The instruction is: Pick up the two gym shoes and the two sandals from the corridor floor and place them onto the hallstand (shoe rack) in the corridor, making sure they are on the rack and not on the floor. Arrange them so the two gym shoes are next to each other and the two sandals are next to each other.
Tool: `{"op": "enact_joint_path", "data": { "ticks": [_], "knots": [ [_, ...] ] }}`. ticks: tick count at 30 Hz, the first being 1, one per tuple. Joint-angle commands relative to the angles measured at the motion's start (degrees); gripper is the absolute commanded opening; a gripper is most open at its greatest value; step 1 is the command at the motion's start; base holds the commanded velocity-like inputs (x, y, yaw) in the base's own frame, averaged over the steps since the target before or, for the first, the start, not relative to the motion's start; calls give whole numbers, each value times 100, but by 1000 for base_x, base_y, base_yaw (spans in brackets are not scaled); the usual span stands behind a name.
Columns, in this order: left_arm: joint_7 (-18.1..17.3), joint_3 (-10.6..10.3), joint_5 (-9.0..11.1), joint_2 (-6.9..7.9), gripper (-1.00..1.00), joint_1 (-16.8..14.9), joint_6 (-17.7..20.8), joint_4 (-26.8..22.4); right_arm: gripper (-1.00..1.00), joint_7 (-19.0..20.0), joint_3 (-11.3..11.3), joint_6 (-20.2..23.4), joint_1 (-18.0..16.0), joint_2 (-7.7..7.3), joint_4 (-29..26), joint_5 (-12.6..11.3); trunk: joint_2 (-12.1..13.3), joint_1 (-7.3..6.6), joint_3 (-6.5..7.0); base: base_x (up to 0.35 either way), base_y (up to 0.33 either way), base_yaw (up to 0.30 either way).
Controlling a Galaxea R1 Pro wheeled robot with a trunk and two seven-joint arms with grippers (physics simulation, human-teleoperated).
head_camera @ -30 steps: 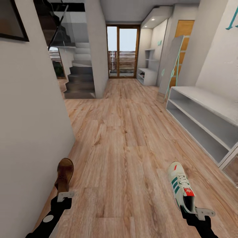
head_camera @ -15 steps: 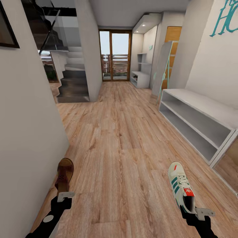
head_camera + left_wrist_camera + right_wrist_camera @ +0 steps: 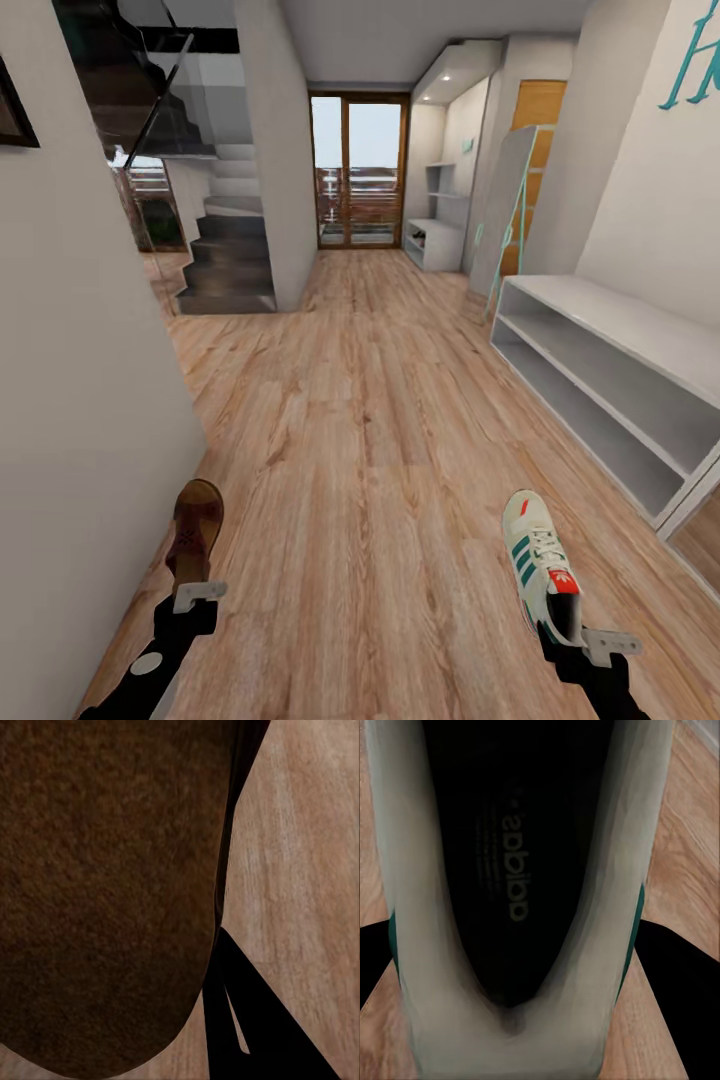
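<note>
We see both arms stretched forward and low over the corridor floor, each carrying a shoe held clear of the planks; the left claw grips a brown sandal by its heel, toe pointing ahead, close beside the grey wall; the right claw is clamped on a white gym shoe at its heel, toe pointing ahead too; in the right wrist view the gym shoe's dark insole faces us between the black fingers; the hallstand stands ahead of the gym shoe, well apart from it, its open shelves facing the corridor.
</note>
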Motion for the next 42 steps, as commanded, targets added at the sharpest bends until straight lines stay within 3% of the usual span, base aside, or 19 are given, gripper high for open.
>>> {"op": "enact_joint_path", "data": {
  "ticks": [1, 12, 42],
  "knots": [
    [-23, 44, -80, -6, -100, -6, -20, 4, -100, 43, -9, -17, -2, 0, 5, -59, -2, 2, -5, 283, -194, 261],
    [-23, 44, -80, -4, -100, 2, -20, -2, -100, 35, -9, -17, -2, 0, 5, -59, -2, 2, -5, 287, -188, 248],
    [-23, 52, -80, 8, -100, 3, -11, 5, -100, 19, -17, -17, -2, 8, 12, -70, -2, 2, -5, 338, -16, 8]
  ]
}}
